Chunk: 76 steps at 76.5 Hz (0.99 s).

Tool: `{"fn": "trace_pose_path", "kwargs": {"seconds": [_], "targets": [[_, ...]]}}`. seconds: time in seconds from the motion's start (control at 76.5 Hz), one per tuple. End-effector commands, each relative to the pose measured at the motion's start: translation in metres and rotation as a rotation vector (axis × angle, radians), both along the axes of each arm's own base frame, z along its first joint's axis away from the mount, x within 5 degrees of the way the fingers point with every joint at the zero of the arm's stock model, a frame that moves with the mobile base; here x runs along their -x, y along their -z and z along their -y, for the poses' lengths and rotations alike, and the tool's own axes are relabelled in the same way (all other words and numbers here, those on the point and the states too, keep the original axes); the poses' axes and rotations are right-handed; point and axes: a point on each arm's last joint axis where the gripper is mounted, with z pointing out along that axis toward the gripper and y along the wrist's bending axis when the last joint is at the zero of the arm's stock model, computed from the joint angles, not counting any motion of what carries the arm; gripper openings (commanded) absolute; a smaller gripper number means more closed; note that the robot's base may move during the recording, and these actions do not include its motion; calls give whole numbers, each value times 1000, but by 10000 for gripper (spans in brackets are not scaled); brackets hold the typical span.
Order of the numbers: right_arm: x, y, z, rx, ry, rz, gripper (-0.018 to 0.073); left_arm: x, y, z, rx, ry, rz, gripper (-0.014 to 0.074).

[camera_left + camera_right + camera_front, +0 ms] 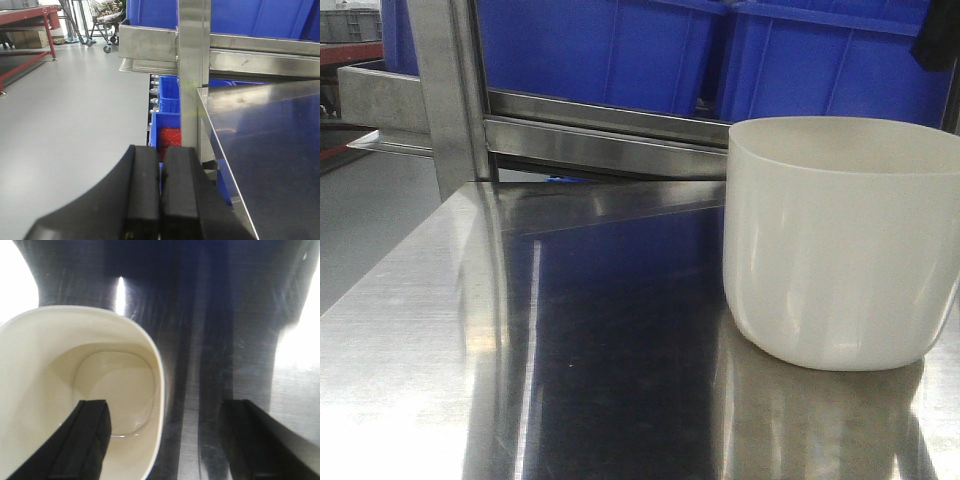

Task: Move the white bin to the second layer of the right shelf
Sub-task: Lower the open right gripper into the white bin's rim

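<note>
I have the round cream-white glossy plastic bin (835,245) standing upright on the mirror-like steel counter (570,350), toward its right edge and a little in from the back edge, empty as far as I can see. My right end effector (167,440) is spread wide above the bin's right rim. One finger (87,440) sits over the bin's inside and the other over bare counter, so the wall lies between them. Nothing is pinched yet, and I cannot tell how far above the rim the fingers are.

My left end effector (161,190) is pressed together on nothing, off the counter's left edge above the grey floor (75,125).

By my reading the job has barely begun. The grasp, the lift and the carry are all left. I cannot pick out the right shelf second layer in these views; I see only rectangular blue plastic crates (610,50) on a steel rack rail (610,135) behind the counter.
</note>
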Motion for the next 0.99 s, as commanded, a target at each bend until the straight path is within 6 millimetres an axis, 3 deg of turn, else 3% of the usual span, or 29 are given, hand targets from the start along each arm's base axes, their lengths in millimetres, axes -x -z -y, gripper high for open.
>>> {"fn": "trace_pose_path", "kwargs": {"seconds": [0.0, 0.497, 0.981], "targets": [[-1, -15, -2, -20, -19, 83, 571, -1, 4, 0, 11, 6, 64, 85], [-33, 29, -13, 35, -20, -99, 571, -1, 4, 0, 11, 6, 64, 85], [-50, 58, -18, 64, -20, -194, 571, -1, 4, 0, 11, 6, 64, 85]]}}
